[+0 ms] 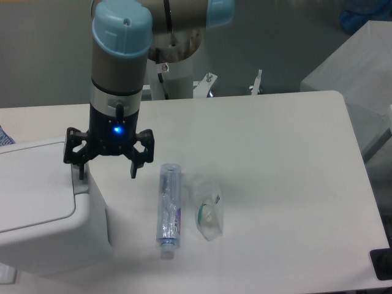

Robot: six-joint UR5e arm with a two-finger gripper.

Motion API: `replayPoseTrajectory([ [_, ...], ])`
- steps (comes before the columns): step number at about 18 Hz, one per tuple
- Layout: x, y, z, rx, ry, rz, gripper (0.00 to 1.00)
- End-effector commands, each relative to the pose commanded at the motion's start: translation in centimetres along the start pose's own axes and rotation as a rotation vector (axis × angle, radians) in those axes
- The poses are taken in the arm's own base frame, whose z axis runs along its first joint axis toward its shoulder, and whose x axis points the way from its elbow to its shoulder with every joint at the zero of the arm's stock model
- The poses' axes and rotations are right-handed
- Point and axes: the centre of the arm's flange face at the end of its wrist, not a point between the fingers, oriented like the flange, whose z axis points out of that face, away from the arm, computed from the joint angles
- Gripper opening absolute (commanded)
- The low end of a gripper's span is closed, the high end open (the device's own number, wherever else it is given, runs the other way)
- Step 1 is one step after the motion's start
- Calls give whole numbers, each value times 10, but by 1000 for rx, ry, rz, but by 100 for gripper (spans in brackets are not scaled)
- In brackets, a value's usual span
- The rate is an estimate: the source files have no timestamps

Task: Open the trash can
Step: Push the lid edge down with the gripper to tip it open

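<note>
Trash can: white bin at the table's 8 o'clock corner, lid flat and closed.
Gripper: fingers spread apart, holding nothing; hangs over the bin's 2 o'clock corner, one finger above the lid edge, the other over the table.
Bottle: clear, lying flat at centre, cap toward 6 o'clock.
Plastic bag: crumpled, just beside the bottle at its 3 o'clock.

The trash can sits at the bench's left front edge. Right of it lies a bottle, with a bag just beside that. The gripper hangs over the can's right rim.
</note>
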Motion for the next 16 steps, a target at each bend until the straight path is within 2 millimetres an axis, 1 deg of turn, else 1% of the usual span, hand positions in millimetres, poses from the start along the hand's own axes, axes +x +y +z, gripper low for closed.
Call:
replayPoseTrajectory([
  [13,-1,-1,2,-3,0,-1,100],
  [14,0,-3,-1,4,0,1,100],
  [16,2,-10,-16,38,-2,20,100],
])
